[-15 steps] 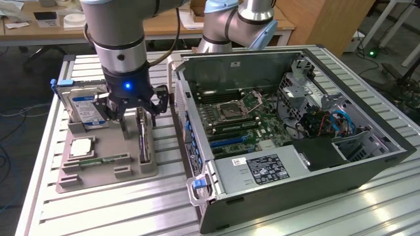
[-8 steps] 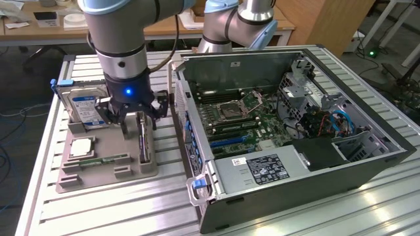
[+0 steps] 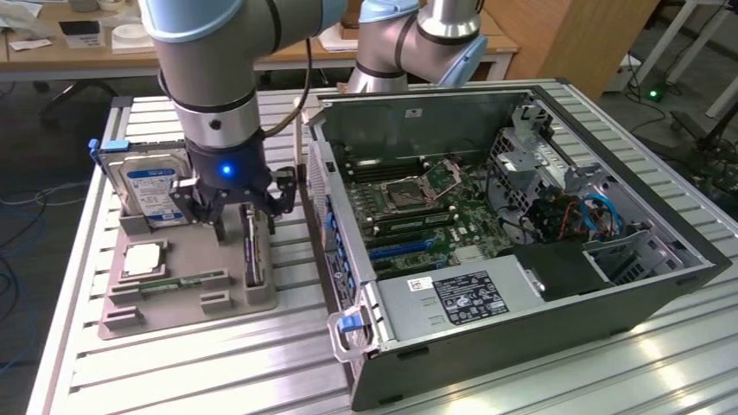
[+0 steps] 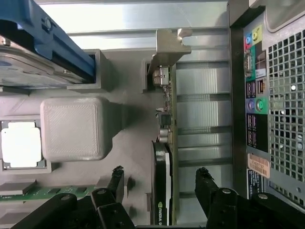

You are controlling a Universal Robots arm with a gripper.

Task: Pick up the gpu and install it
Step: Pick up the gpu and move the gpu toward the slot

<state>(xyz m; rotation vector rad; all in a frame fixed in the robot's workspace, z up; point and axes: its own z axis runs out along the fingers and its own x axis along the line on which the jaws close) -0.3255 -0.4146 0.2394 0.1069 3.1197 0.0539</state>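
Observation:
The gpu [image 3: 254,256] stands on edge in a slot of the grey holder tray [image 3: 219,303], to the exterior view's left of the open computer case [image 3: 496,233]. It is a thin dark card with a green board edge [image 4: 162,191] and a silver end bracket [image 4: 169,44]. My gripper [image 3: 238,221] hangs just above the card's far end, open. In the wrist view my gripper [image 4: 160,173] straddles the card, with one black fingertip [image 4: 117,174] on each side and a gap between each fingertip and the card. Nothing is held.
The tray also holds an upright hard drive [image 3: 155,188] in a blue carrier, a square silver CPU [image 3: 144,258] and a green memory stick [image 3: 185,281]. The case's rear ports [image 4: 255,95] stand close beside the tray. A second arm [image 3: 421,43] stands behind the case.

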